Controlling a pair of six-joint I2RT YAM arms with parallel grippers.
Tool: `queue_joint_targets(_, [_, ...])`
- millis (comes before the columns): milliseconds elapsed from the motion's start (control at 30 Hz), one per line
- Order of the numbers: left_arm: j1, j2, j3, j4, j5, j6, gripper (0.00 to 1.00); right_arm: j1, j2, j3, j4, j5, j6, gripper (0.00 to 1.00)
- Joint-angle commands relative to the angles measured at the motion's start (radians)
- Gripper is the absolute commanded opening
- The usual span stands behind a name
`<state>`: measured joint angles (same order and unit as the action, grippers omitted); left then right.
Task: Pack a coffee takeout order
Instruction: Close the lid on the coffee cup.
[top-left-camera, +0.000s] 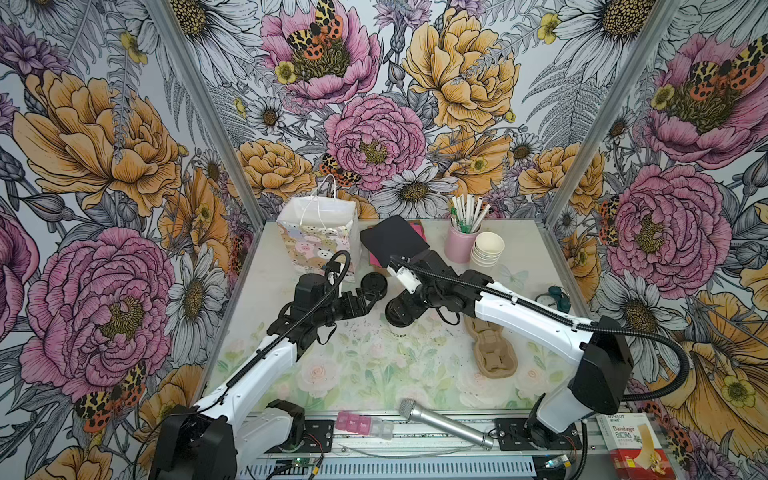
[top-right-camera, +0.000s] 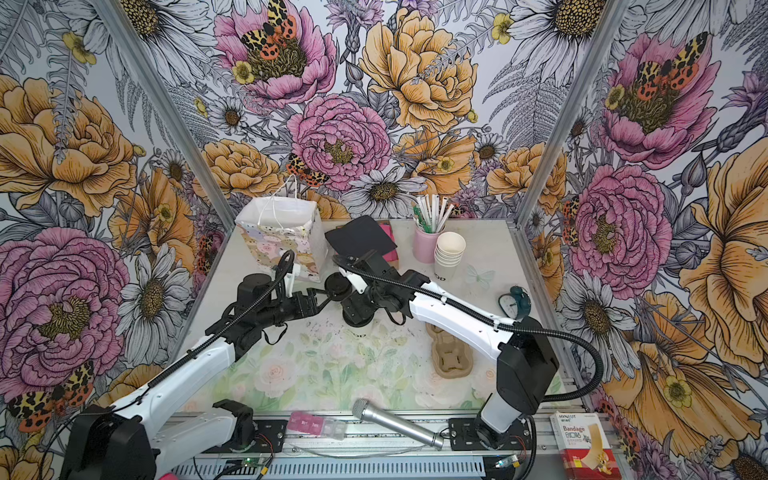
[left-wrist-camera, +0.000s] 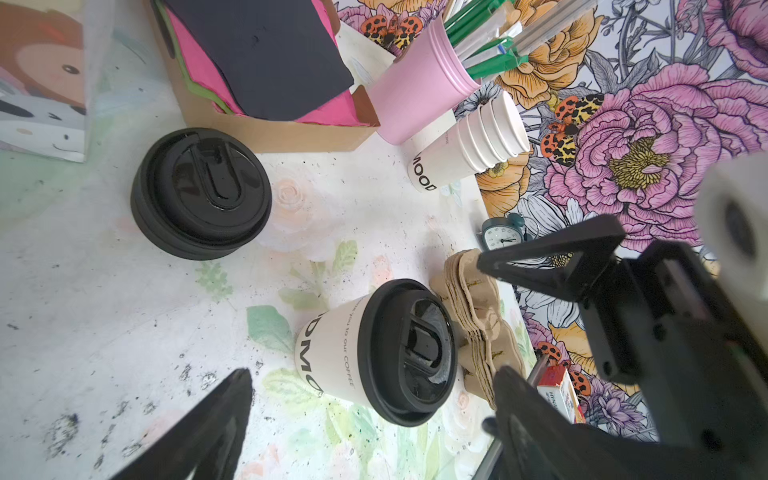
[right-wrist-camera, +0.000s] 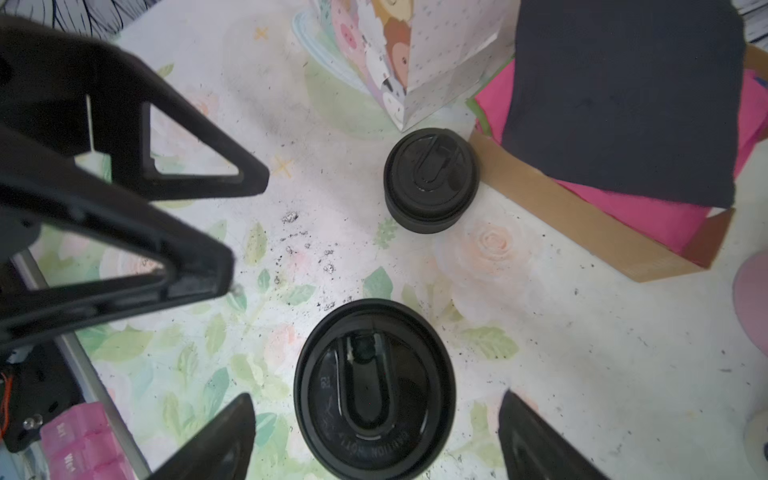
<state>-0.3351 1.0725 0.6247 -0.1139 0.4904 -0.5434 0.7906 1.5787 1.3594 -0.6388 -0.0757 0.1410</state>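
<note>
The white cup with black lettering stands mid-table with its black lid seated on it. My right gripper hovers over it, open, one finger on each side of the lid with a gap at both. In both top views the right gripper covers most of the cup. My left gripper is open and empty just left of the cup, near a stack of spare black lids. The black napkin lies on top of pink napkins in a cardboard tray behind.
A patterned paper bag stands open at the back left. A pink cup of straws and a stack of lidless cups stand back right. Pulp cup carriers, a clock and a microphone lie nearer.
</note>
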Motion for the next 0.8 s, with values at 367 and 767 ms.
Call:
queue_joint_targets(367, [-0.082,0.152,0.094,0.030,0.062,0.010,0.84,-0.103,-0.075,-0.164,0.116,-0.120,0.313,0.73])
queue_joint_targets(767, [-0.102,0.244,0.133,0.034,0.059,0.000,0.72,-0.113,-0.033,-0.241,0.216,-0.176,0.386,0.61])
